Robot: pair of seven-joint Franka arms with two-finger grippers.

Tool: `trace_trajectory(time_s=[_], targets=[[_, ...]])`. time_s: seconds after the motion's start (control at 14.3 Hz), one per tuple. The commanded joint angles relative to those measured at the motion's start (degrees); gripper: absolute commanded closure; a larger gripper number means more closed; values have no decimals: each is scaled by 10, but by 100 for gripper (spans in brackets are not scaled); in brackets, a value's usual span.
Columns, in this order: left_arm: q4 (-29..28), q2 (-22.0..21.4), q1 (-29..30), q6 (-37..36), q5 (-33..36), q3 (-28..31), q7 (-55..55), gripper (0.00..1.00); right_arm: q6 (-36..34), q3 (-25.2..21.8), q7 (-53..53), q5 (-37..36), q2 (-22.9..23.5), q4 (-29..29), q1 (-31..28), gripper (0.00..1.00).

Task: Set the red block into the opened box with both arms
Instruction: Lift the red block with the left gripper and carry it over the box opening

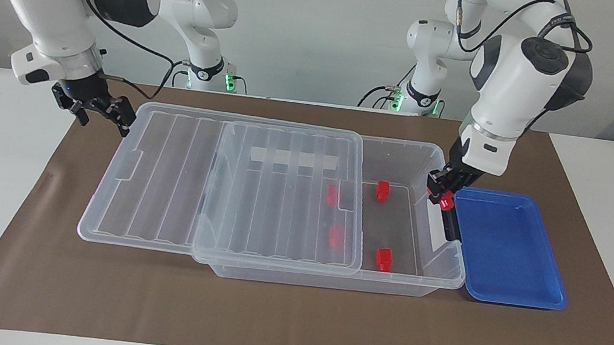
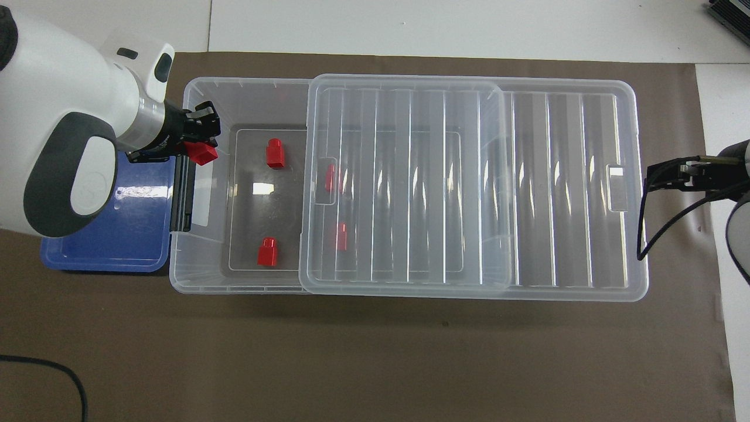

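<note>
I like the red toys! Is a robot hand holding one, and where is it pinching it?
Yes: the left hand pinches a small red plastic block by its upper part. The right hand holds nothing.

The left arm bends down from its base with its wrist tilted and the left gripper point(image 1: 440, 190) clamped closed, while the right arm holds the right gripper point(image 1: 106, 111) raised, its fingers apparently spread wide apart.
</note>
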Motion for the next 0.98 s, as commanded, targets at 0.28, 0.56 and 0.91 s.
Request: trace_trajectory(time_s=[0.28,0.56,0.91], targets=[[-111,6,-66,100,92,8,-50,100,-75,21,1,11,-37,21,7,0],[-150,34,-72,159,113,8,-61,100,-81,20,0,6,-33,22,8,0],[-176,61,-72,208,154,8,-93,100,-113,21,-2,11,-6,66,4,0]])
